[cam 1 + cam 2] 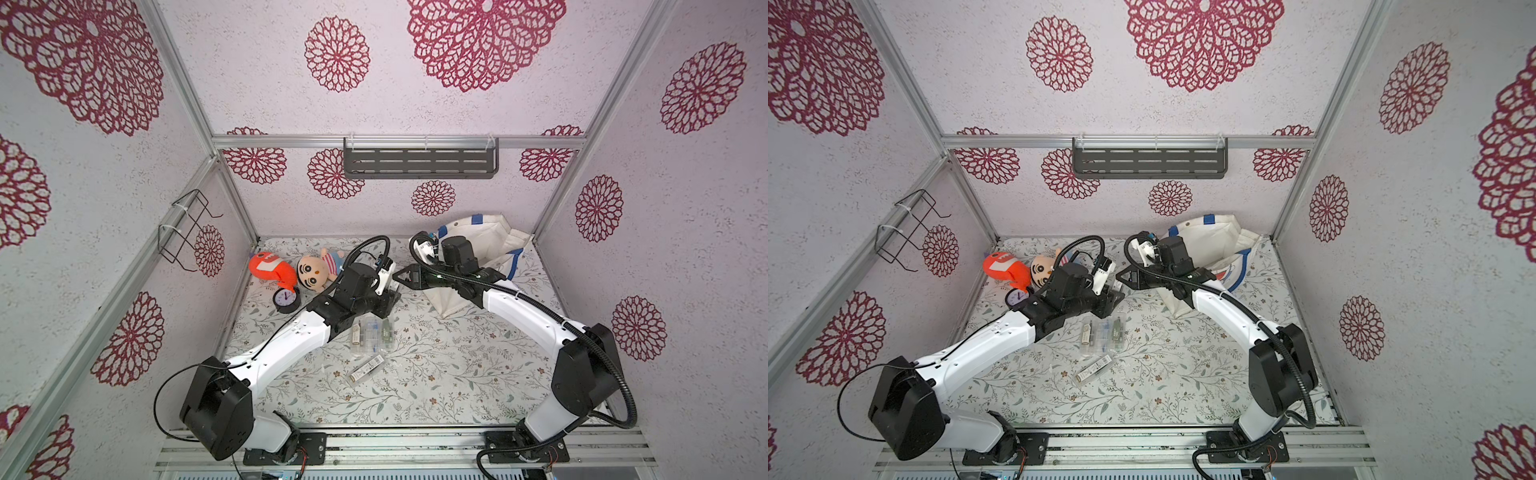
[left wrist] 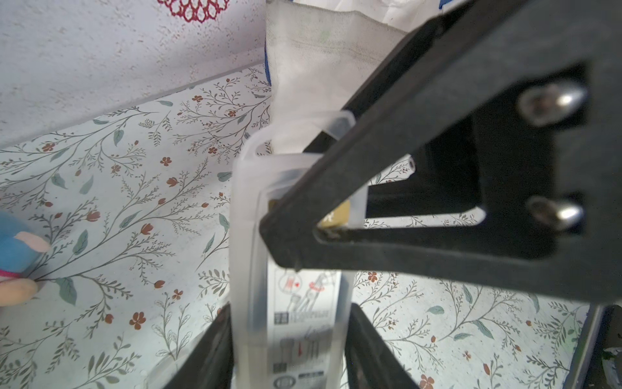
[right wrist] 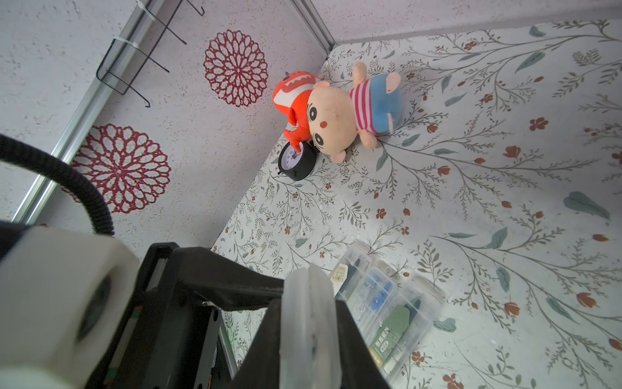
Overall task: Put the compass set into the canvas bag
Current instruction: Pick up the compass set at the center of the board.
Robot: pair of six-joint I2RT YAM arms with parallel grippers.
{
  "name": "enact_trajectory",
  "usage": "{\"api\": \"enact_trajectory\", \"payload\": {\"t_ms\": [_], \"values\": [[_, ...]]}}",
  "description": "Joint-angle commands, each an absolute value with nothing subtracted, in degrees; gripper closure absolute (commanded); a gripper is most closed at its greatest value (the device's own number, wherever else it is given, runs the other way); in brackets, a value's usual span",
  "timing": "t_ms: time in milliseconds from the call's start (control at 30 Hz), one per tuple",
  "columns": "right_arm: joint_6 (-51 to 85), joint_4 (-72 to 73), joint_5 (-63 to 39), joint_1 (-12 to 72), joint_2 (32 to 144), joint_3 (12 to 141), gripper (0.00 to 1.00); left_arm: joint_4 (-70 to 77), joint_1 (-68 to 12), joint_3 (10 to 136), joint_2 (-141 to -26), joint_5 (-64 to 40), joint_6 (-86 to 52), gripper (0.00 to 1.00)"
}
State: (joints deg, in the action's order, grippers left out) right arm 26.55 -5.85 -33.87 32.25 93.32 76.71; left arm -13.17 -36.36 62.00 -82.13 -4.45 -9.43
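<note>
We're mid-handover here: left gripper (image 2: 290, 353) and right gripper (image 3: 310, 323) are both clamping shut on the compass set (image 2: 250, 208), up in the air between them. The canvas bag (image 1: 494, 245) is sitting just behind the right one. Next, we're guessing, left lets go and right carries it over the bag's mouth.
</note>
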Motion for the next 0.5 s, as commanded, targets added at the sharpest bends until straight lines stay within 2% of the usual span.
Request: {"api": "enact_trajectory", "payload": {"t_ms": [0,167,233,333,467], "values": [[26.51,-5.91,-32.84,32.76,92.81,77.69,0.85,-11.6,-36.28,64.32,-82.44,-3.61,-8.43,0.55],[23.73,-9.3,-29.24,32.44,92.03,79.03,0.92,-12.32,-36.34,63.77,-82.38,-3.59,-9.34,0.28],[22.64,-11.05,-27.69,31.88,91.52,80.32,0.92,-12.43,-36.3,62.96,-81.38,-4.24,-9.58,0.21],[21.1,-12.82,-25.88,30.39,90.42,82.13,0.95,-12.64,-36.29,61.29,-79.67,-5.14,-9.05,0.14],[20.41,-14.14,-25.03,27.01,88.86,84.34,0.99,-14.26,-36.3,59.51,-77.93,-4.1,-9.29,0.14]]}}
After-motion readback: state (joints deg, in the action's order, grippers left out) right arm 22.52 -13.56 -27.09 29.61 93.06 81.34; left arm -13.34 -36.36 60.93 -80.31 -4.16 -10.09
